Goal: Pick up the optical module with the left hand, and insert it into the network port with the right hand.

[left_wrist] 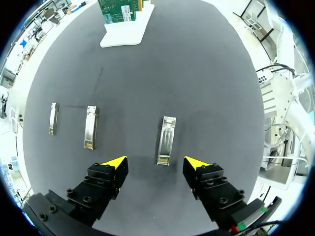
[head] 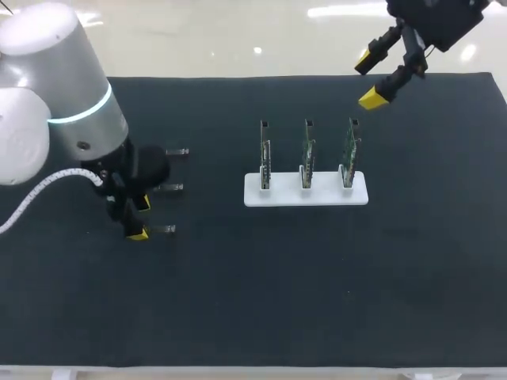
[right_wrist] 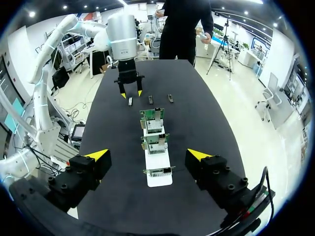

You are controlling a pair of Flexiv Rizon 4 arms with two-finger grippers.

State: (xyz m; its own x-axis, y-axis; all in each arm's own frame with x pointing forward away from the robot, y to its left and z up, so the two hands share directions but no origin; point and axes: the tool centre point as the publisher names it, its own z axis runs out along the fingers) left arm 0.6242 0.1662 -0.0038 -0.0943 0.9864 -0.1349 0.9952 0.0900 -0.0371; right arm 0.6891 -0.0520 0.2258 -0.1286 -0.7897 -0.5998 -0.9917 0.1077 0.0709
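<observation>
Black table [head: 277,301] carrying a white stand [head: 306,194] of three upright network cards [head: 307,150]. Right hand [head: 368,81], open and empty, hangs beyond the stand. Left hand [head: 140,219], open, sits over the nearest optical module [left_wrist: 166,140], which lies flat and ungrasped: pickup, handover and insertion all remain. Only the left wrist view shows the module's near end between the fingertips [left_wrist: 115,162]; only the right wrist view shows a network port [right_wrist: 157,115].

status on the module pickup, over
Left gripper open, above the nearest optical module, not gripping. Right gripper open, at the far right corner. Two other modules alongside, apart from it.
</observation>
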